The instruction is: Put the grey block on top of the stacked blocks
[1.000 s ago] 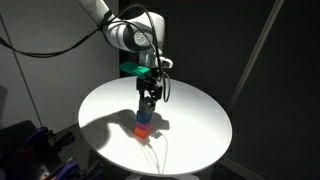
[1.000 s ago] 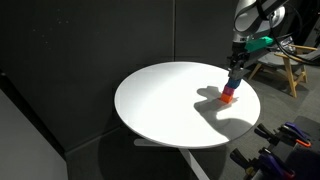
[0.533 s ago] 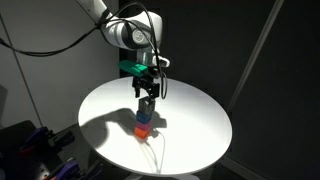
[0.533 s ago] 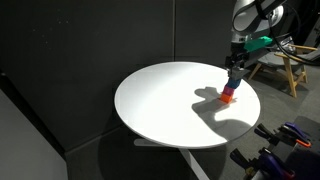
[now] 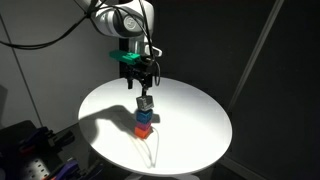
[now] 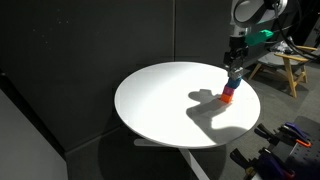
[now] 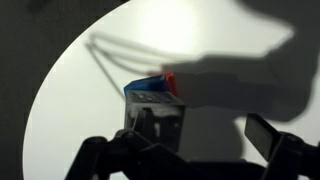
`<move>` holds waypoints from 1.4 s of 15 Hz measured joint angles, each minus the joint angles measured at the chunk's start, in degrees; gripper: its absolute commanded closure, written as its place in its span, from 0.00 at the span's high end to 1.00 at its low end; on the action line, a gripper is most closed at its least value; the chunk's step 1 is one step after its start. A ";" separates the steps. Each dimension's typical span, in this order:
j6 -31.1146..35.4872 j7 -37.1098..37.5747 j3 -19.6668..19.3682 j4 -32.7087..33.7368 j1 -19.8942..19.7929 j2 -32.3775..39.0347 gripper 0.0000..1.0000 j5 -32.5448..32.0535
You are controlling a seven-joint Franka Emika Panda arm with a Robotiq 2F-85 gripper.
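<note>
The grey block sits on top of the stacked blocks, blue above orange-red, near the middle of the round white table. My gripper hangs just above the column, open and empty. In the wrist view the grey block shows dark, close to my left finger, with the blue cube and an orange-red edge beyond it. The jaws are spread wide. In an exterior view the column stands under the gripper.
The table's edge curves round the scene against dark curtains. A wooden frame stands behind the table. Dark equipment sits low beside the table. Thin cable shadows cross the tabletop.
My gripper has risen up and sideways from the column. The grey block stays on top of the blue cube, and the jaws are now clear of it.
</note>
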 measured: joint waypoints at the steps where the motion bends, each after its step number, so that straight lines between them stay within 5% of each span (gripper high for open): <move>1: -0.20 0.00 0.15 -0.44 0.15 -0.80 1.00 0.00; 21: 2.27 -8.06 3.89 -11.89 4.32 -10.74 1.00 -0.01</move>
